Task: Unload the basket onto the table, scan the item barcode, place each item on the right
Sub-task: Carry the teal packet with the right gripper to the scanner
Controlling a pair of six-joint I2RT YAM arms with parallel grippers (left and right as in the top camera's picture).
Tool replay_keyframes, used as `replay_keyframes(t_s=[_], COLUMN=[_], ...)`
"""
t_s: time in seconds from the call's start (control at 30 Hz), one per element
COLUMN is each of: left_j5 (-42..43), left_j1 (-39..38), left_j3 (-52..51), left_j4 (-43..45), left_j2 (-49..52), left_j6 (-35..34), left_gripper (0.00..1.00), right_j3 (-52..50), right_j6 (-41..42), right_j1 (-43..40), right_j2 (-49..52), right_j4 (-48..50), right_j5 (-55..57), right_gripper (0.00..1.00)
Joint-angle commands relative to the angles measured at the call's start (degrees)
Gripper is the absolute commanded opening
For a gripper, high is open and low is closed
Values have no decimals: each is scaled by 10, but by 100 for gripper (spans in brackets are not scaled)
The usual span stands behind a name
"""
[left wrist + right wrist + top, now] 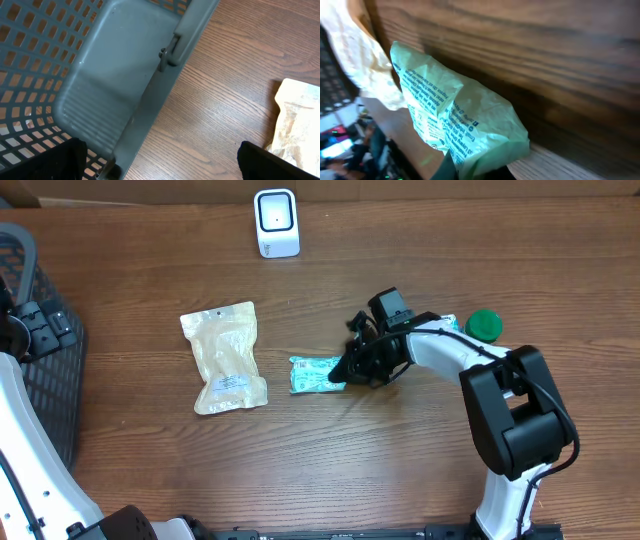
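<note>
As my right gripper (350, 366) pinched one end of the green packet (314, 374) | my left gripper (160, 162) hung spread wide over the basket (100, 75) rim

We see brown wood-grain table (330, 470). Far edge, centre: small white scanner (276, 222), upright. Left edge: dark mesh basket (50, 370), standing on wood. Left of middle, beige pouch (226, 358) lies flat, white label on its lower part, well apart from basket. Just right of pouch — green printed packet (314, 374), crumpled; we cannot tell whether its right end touches wood. Right side — green round cap (484, 326), well apart from packet.
</note>
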Motion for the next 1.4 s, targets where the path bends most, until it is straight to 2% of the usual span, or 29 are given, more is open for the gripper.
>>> replay_keyframes(t_s=[0.0, 0.13, 0.33, 0.53, 0.7, 1.17, 1.27, 1.37], left_j5=[1, 1, 1, 1, 1, 1, 1, 1], left_j1=[2, 2, 2, 2, 2, 2, 2, 2], left_j3=[9, 9, 9, 9, 9, 9, 9, 9], left_j4=[1, 1, 1, 1, 1, 1, 1, 0], left_j2=[0, 0, 0, 0, 0, 0, 0, 0], left_j6=[9, 9, 9, 9, 9, 9, 9, 9], left_gripper=[100, 100, 99, 99, 100, 100, 99, 99], right_j3=[23, 31, 31, 31, 31, 42, 88, 205], right_j6=[2, 0, -7, -22, -35, -45, -46, -68], right_j1=[-37, -58, -68, -66, -66, -66, -66, -57], right_j2=[-15, -63, -171, -279, -337, -358, -340, -283], right_j4=[2, -3, -42, -111, -194, -231, -261, -337], right_j5=[-88, -128, -129, -127, -67, -57, -33, 29], right_gripper=[4, 4, 4, 4, 4, 4, 4, 4])
